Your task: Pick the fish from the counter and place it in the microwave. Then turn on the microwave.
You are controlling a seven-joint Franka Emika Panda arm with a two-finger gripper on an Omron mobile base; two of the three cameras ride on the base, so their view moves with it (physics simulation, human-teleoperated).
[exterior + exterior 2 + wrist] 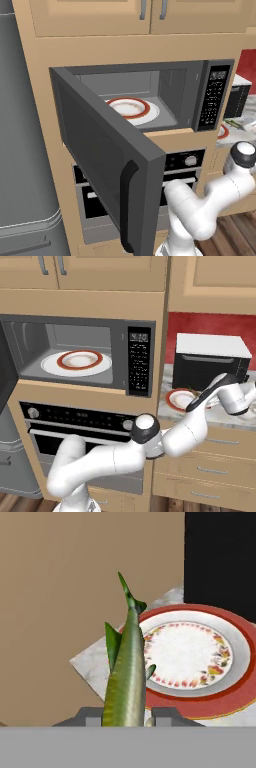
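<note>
I am gripping the slender olive-green fish (126,677) in my two-finger gripper (124,716), jaws clamping its body. It is hanging beside the red-rimmed white plate (197,657) on the pale marbled counter (95,662).

microwave (200,95) door open, plate (132,109) inside, oven (187,167) below

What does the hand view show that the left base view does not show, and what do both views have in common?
The hand view alone clearly shows the fish, green and slender, held between the tips of the shut end effector, raised in front of a red-rimmed plate on the counter. The left base view alone shows the microwave with its door swung open and a second plate inside. Both share the counter plate, glimpsed at the right edge of the left base view.
</note>
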